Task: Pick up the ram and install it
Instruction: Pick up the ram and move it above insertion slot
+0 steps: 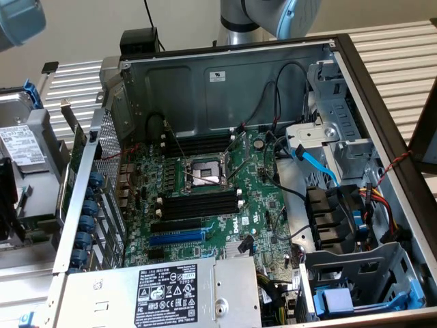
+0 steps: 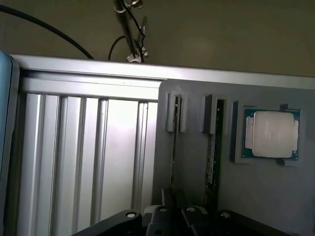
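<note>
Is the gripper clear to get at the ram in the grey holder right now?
Probably yes. The ram stands on edge in a slot of the grey holder with nothing over it. The processor sits apart in its own recess, and the gripper is close by that slot.

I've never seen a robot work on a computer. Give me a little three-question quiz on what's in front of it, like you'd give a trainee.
1. True or false: the ram stands on edge in a slot of the grey holder.
2. What lies in the holder's square recess beside the ram? A) a processor chip B) a fan C) a coin
3. Fill in: on the motherboard inside the open case, the long expansion slot is coloured ____.
Key: 1 true; 2 A; 3 blue.
</note>
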`<state>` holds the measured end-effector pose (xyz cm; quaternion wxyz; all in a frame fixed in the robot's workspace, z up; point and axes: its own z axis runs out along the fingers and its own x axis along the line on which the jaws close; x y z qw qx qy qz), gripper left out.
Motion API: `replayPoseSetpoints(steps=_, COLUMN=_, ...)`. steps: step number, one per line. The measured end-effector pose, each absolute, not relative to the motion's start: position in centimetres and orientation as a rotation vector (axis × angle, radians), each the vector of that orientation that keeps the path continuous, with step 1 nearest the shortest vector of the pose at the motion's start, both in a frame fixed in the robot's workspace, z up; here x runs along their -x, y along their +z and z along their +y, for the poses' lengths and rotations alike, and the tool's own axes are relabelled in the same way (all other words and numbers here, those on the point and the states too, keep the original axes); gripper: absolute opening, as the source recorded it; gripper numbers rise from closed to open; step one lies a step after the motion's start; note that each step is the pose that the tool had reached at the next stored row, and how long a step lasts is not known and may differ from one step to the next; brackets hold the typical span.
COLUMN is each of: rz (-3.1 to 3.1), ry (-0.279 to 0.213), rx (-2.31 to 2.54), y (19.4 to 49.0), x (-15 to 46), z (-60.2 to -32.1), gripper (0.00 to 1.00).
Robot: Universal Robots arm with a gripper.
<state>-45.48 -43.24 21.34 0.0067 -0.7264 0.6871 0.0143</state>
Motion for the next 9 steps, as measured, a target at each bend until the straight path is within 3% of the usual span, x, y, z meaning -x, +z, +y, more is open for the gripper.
replayPoseSetpoints(steps=9, rz=2.15, ry=0.045, rx=2.271, y=25.0, x=45.5, z=-43.3, gripper=0.13)
